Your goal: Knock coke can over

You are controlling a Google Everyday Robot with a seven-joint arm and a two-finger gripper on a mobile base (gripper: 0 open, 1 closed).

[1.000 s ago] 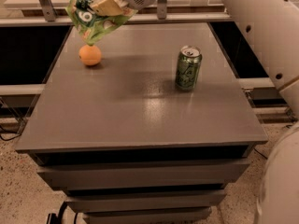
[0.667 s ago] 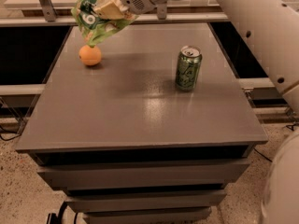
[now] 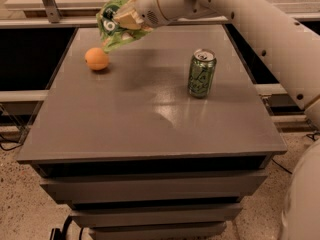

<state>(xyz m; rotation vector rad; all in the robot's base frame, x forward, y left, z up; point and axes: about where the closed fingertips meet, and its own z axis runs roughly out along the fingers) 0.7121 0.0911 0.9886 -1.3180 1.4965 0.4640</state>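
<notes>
The coke can [image 3: 202, 74], a slim green can with pale script and a silver top, stands upright on the right half of the grey table [image 3: 145, 134]. My gripper [image 3: 125, 20] is above the table's far left part, well to the left of and beyond the can. It is closed on a crumpled green snack bag [image 3: 111, 35] that hangs from it above the table. An orange [image 3: 96, 59] lies just below and left of the bag.
My white arm [image 3: 260, 29] reaches in from the right, passing over the table's far right corner above the can. The table stands on stacked grey drawers [image 3: 150, 189]. A shelf rail [image 3: 35, 21] runs behind it.
My gripper has moved a little to the right and slightly down with the green bag in it. The can and the orange have not moved.
</notes>
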